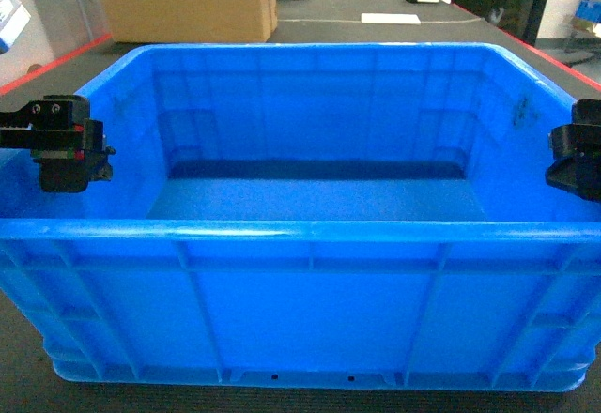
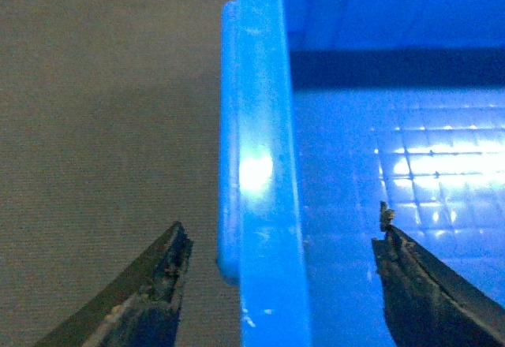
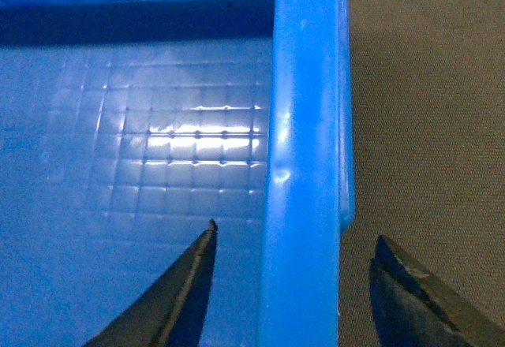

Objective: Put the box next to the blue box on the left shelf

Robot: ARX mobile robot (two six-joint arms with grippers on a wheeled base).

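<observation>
- Left gripper [image 1: 94,158] sits at nine o'clock on the box [image 1: 300,272] in the head view. The left wrist view shows its two fingers [image 2: 150,292] spread wide, one outside the wall over the floor and one inside over the crate bottom, with the rim [image 2: 264,166] between them and touching neither.
- Box fills the middle of the head view, open top up and standing on the dark grey floor [image 1: 319,30]; it holds nothing that I can see.
- Cardboard carton [image 1: 188,0] stands well beyond it at eleven o'clock. No shelf or second blue box shows in any view.
- Right gripper [image 1: 568,164] sits at three o'clock on the crate. The right wrist view shows it spread as well, straddling that side's rim [image 3: 304,166] without contact.
- Step in hand, as I judge it: lining up a two-handed grasp; nothing is clamped yet.
- Next move likely calls for both pincers to close on the rims together, evenly, before any lift, so the crate does not tilt.
</observation>
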